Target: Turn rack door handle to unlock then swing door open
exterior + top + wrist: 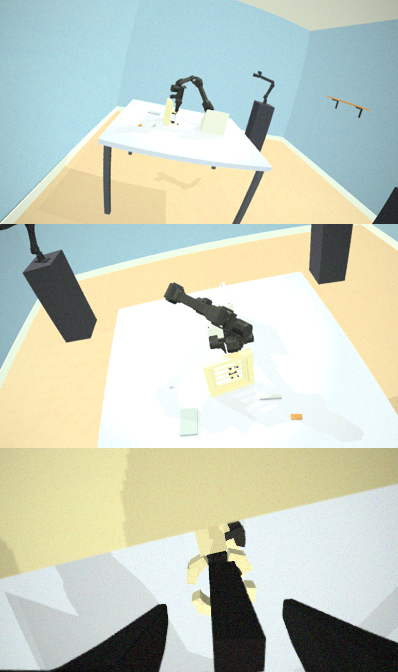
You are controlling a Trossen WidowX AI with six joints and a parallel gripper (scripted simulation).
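Observation:
The pale yellow rack frame [209, 382] [168, 112] [65, 508] stands upright on the table; its slatted panel shows from behind in the top view. The black upright handle [233, 618] rises between the fingers in the wrist view, with pale yellow curved pieces around its lower part. My gripper [234, 371] [174, 117] [224, 610] points down on the arm's side of the rack. Its fingers are open, one on each side of the handle, with a gap on both sides. The arm hides part of the rack's top; the door's exact angle cannot be told.
A pale block [214, 331] [216, 122] stands near the arm's base. Beyond the rack lie a flat green-grey slab [188, 421] [154, 112], a grey bar [270, 397], an orange block [296, 417] [140, 125] and a small pale piece [171, 386].

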